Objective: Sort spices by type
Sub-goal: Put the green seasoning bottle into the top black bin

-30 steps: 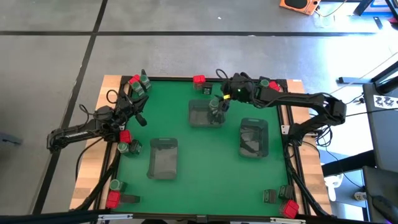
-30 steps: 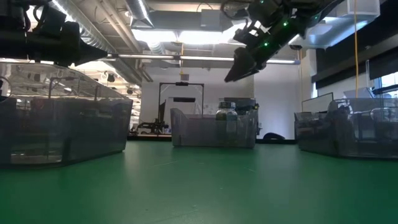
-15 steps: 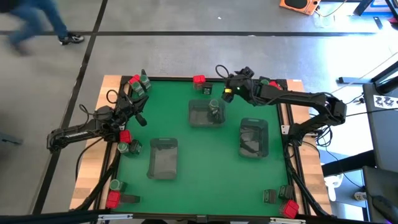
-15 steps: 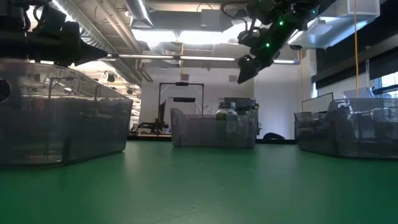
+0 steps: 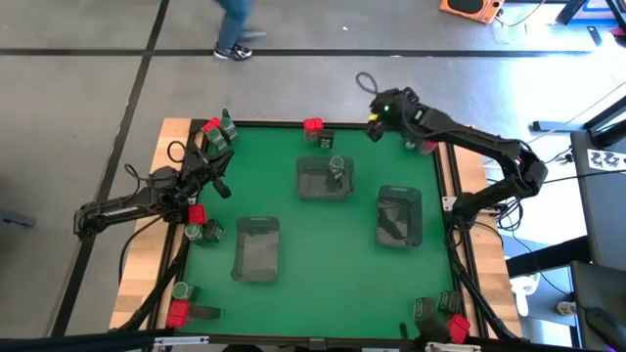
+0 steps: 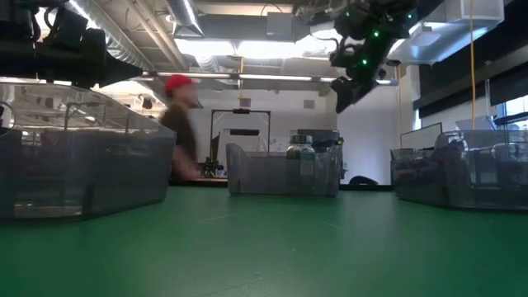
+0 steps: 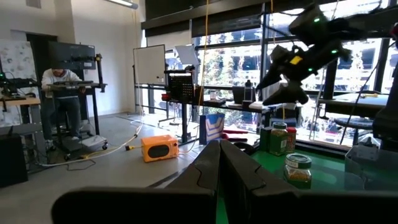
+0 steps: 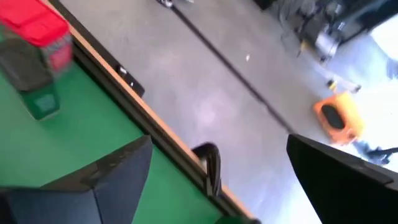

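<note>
Right claw (image 5: 373, 125): raised above the far edge of the tabletop (image 5: 323, 244), fingers spread wide, holding nothing; the right wrist view looks down between them onto the tabletop's wooden border and the floor.
Left claw (image 5: 221, 186): near the tabletop's left edge, fingers pressed together with nothing between them, as the left wrist view shows.
Middle tray (image 5: 324, 179): holds one round grey-green jar (image 5: 337, 168), standing upright near its far right corner.
Other trays: one near the left (image 5: 256, 248), one at the right (image 5: 399, 216); the right one seems to hold a dark tin, though it is hard to tell through the wall.
Far-edge spices: a red box (image 5: 313, 125) with a dark tin (image 5: 325, 142) just beside it.
Left-side spices: red box and jars (image 5: 217, 132) at the far left corner; more (image 5: 199, 223) beside the left arm; another group (image 5: 180, 305) at the near left corner.
Near right corner: red box (image 5: 456, 328) beside a dark tin (image 5: 424, 309).
Person (image 6: 181, 128): passing behind the tabletop, blurred, in a red cap.
</note>
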{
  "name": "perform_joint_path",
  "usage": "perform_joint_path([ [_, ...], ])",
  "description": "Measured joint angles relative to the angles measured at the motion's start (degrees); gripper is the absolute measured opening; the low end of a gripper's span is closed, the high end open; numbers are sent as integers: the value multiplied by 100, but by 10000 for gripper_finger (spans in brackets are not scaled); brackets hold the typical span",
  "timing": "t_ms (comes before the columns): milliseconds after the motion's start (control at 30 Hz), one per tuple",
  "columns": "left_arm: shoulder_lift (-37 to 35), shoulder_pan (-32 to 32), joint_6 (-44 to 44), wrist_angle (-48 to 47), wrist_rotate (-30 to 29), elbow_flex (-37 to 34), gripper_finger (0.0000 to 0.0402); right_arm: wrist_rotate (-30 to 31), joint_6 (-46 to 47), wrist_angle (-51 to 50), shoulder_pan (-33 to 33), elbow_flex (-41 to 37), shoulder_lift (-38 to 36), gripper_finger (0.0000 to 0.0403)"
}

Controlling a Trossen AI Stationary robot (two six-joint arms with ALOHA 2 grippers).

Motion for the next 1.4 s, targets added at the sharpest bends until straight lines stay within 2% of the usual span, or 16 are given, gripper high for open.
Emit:
perform_joint_path([
  [200, 2, 0, 0, -4, 2, 0, 8, -639, 249, -355, -682, 0, 0, 370],
  [533, 0, 15, 112, 131, 0, 2, 8, -493, 164, -938, -816, -2, 0, 370],
  [833, 2, 15, 31, 130, 0, 2, 8, -197, 1191, -1437, -1014, -2, 0, 369],
  [1133, 2, 15, 15, 127, 1, 2, 8, -603, 1634, -2208, -1576, -7, 9, 369],
  [1400, 2, 15, 16, 83, 2, 2, 8, -802, 1817, -2140, -1686, -282, 11, 369],
])
